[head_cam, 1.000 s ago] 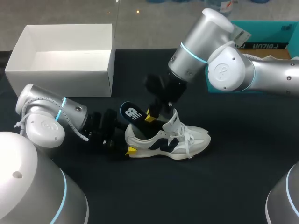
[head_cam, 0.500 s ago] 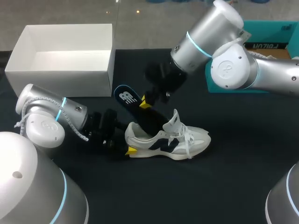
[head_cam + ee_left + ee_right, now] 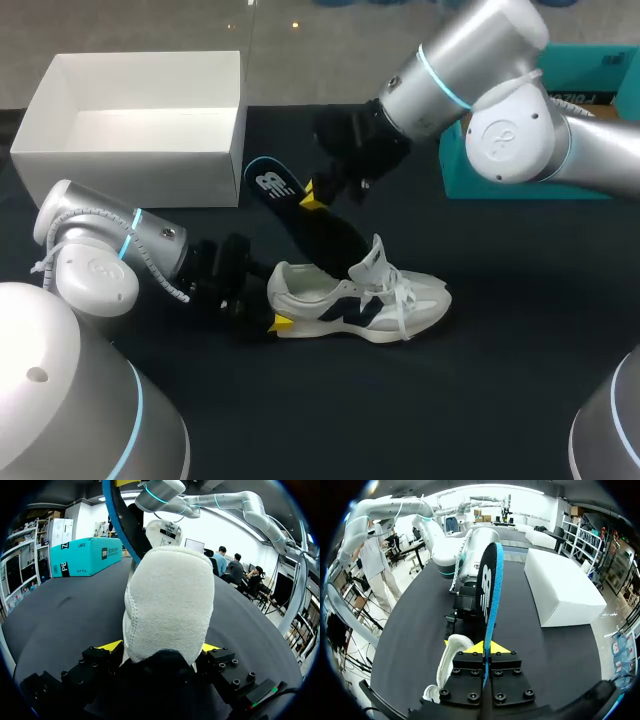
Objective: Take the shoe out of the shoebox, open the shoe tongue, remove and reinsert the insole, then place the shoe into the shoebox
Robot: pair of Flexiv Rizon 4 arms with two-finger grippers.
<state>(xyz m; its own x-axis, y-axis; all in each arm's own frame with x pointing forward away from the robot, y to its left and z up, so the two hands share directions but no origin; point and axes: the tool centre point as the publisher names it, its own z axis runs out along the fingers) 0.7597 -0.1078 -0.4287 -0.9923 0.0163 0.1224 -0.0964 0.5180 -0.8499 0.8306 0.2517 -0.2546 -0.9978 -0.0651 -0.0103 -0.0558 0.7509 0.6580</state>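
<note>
Head view: the black table top (image 3: 500,330) carries an open white cardboard shoebox (image 3: 140,140) at its far left. The white-and-navy sneaker (image 3: 360,300) stands on its sole near the middle, outside the box.

Left wrist view: the left gripper (image 3: 160,650) clamps the sneaker's suede heel from both sides.

Right wrist view: the right gripper (image 3: 485,647) pinches the black, blue-edged insole (image 3: 489,585), held edge-on above the sneaker.

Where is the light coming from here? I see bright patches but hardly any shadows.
Head view: overhead light glints on the silver shell of the right arm, and the shadow of the shoe is lost on the black table. Left wrist view: the left gripper sits in shade around the pale heel. Right wrist view: the white shoebox is brightly lit; the insole looks dark.
</note>
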